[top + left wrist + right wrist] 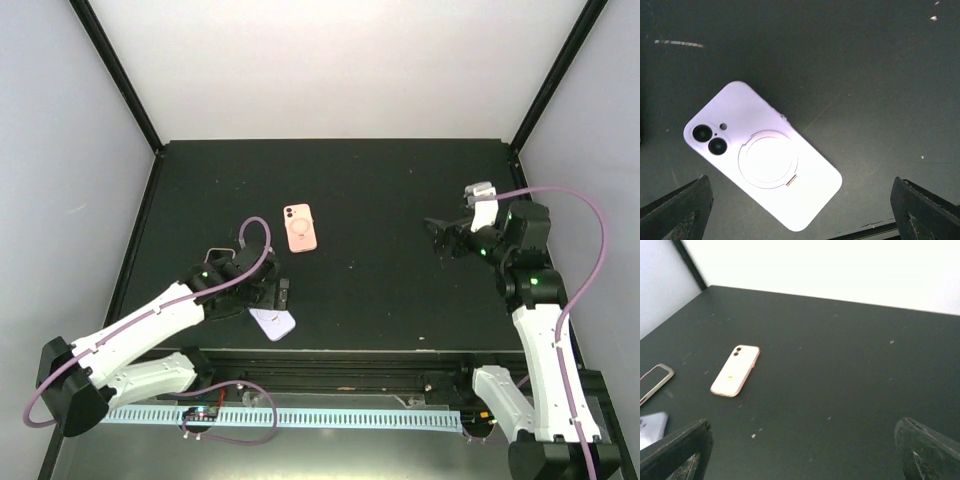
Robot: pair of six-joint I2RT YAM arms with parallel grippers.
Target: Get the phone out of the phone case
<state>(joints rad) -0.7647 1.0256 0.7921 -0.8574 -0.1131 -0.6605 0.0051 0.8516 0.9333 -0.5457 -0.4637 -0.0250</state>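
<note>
A lavender phone case [762, 155] with a round ring on its back and two camera lenses showing lies face down on the black table, near its front edge; it also shows in the top view [273, 322]. My left gripper [281, 295] hovers over it, open and empty, with its fingers [677, 210] wide on either side and apart from the case. A pink cased phone [300, 227] lies face down at mid table, also in the right wrist view [735, 370]. My right gripper [440, 238] is open and empty, far right of both.
A gold-rimmed phone-shaped item [655, 380] lies by the left arm [217, 254], partly hidden by it. The black table [380, 190] has a front rail [330, 360] close to the lavender case. White walls and black posts stand around.
</note>
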